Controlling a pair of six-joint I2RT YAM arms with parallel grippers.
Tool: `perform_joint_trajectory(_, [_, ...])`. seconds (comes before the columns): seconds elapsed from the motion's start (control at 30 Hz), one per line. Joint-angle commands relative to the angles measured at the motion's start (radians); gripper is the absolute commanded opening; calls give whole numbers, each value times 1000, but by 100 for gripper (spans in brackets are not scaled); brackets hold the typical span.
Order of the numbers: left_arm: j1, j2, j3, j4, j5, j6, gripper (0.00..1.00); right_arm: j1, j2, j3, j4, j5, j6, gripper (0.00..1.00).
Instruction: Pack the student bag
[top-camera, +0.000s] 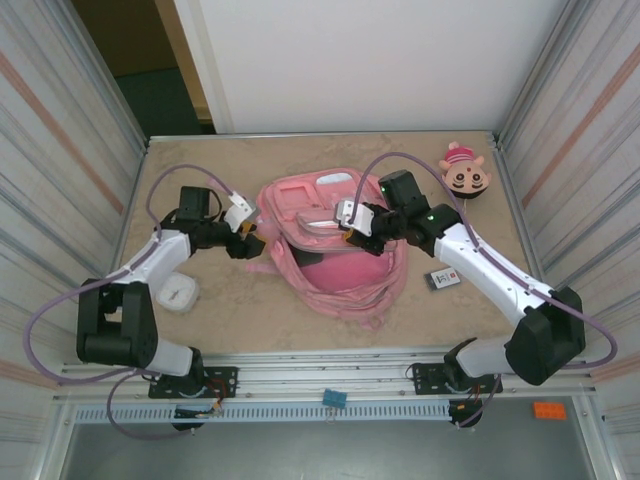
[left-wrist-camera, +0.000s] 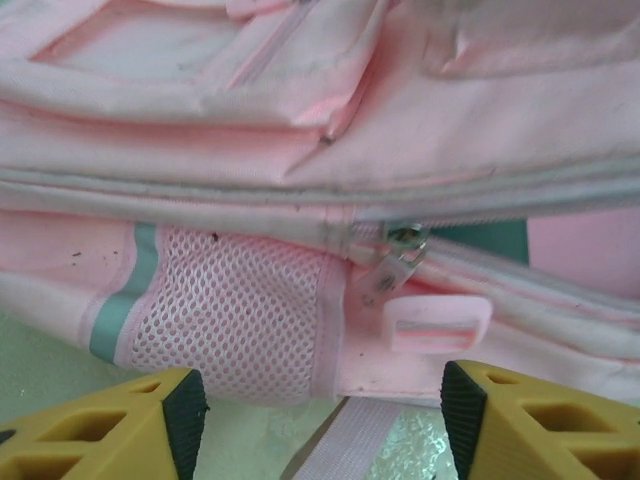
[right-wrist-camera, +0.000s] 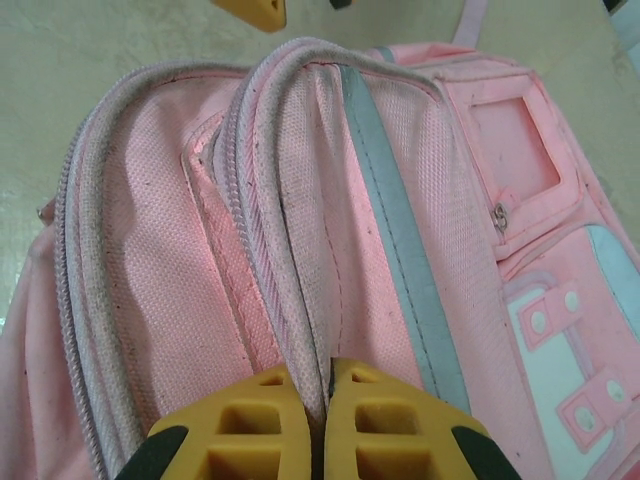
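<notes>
The pink student bag (top-camera: 330, 245) lies in the middle of the table with its main zipper open. My right gripper (top-camera: 352, 228) is shut on the bag's zippered rim (right-wrist-camera: 300, 300), pinching the fabric edge between its yellow fingers (right-wrist-camera: 260, 420). My left gripper (top-camera: 250, 240) is open at the bag's left side. In the left wrist view its fingertips (left-wrist-camera: 185, 405) straddle a pink strap (left-wrist-camera: 350, 440), below the mesh side pocket (left-wrist-camera: 230, 310), the metal zipper pull (left-wrist-camera: 395, 260) and a pink plastic buckle (left-wrist-camera: 437, 322).
A round pink-and-tan cartoon plush (top-camera: 464, 172) lies at the back right. A small card-like item (top-camera: 443, 279) sits right of the bag, and a white round object (top-camera: 179, 293) lies at the front left. Metal walls close in both sides.
</notes>
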Motion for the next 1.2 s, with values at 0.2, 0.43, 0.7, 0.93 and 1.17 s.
perform_joint_trajectory(0.2, [-78,124,131,-38,-18,150,75,-45,-38,14,-40,-149,-93,0])
perform_joint_trajectory(0.43, [-82,181,175,-37,122,62,76,-45,-27,20,-44,-163,-80,0])
perform_joint_trajectory(0.7, [-154,218,198,-181,78,191,76,-45,-20,24,-41,-164,-68,0])
perform_joint_trajectory(0.93, [-197,227,194,-196,27,120,48,-45,-19,16,-34,-144,-44,0])
perform_joint_trajectory(1.17, [-204,183,189,-183,30,-1,4,-43,-18,17,-27,-129,-28,0])
